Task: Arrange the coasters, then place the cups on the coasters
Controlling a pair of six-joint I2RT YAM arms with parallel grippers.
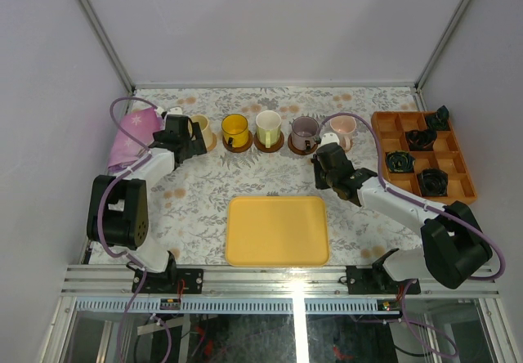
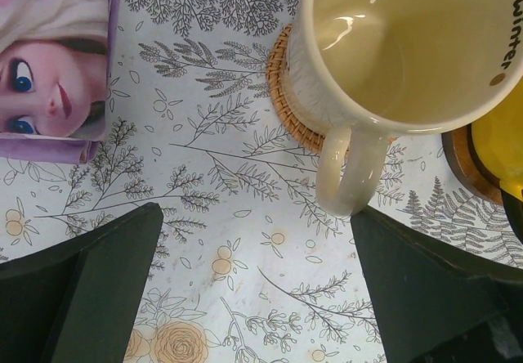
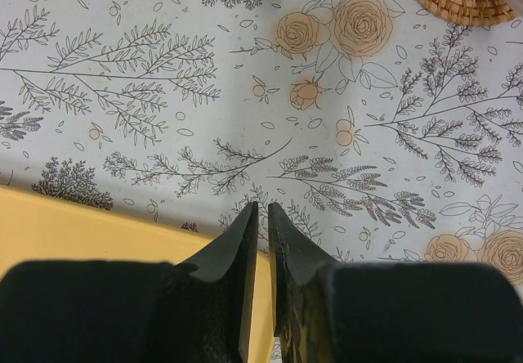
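Five cups stand in a row on coasters at the back: a cream cup [image 1: 201,127], a yellow cup [image 1: 234,129], a second cream cup [image 1: 268,124], a grey-purple cup [image 1: 304,131] and a pink cup [image 1: 341,128]. My left gripper [image 1: 193,139] [image 2: 257,244] is open just in front of the leftmost cream cup [image 2: 409,44]. That cup's handle [image 2: 347,175] points toward the jaws and rests on a tan woven coaster [image 2: 286,97]. My right gripper [image 1: 321,172] [image 3: 263,209] is shut on nothing, hovering over the cloth in front of the grey-purple cup.
A yellow tray [image 1: 276,230] [image 3: 73,232] lies at the near middle. At the right stands an orange divided tray [image 1: 384,122] with small black objects. A pink picture pouch [image 1: 133,134] [image 2: 53,52] lies left of the cups.
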